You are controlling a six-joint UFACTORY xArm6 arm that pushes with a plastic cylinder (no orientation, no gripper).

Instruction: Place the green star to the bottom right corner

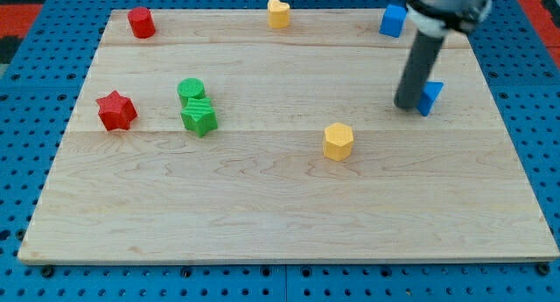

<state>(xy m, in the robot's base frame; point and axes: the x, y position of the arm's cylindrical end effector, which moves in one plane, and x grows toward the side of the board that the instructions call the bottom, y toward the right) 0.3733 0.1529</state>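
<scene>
The green star (pixel 199 118) lies on the wooden board (pixel 280 214) at the view's left of centre, touching a green cylinder (pixel 191 90) just above it. My tip (pixel 408 105) is far to the view's right of the star, right beside a blue block (pixel 430 97) on that block's left side. The dark rod rises from the tip toward the view's top right.
A red star (pixel 115 110) lies left of the green star. A red cylinder (pixel 141 23) is at the top left. A yellow heart (pixel 278 13) is at the top centre. A blue cube (pixel 394 20) is at the top right. A yellow hexagon (pixel 338 141) lies at centre.
</scene>
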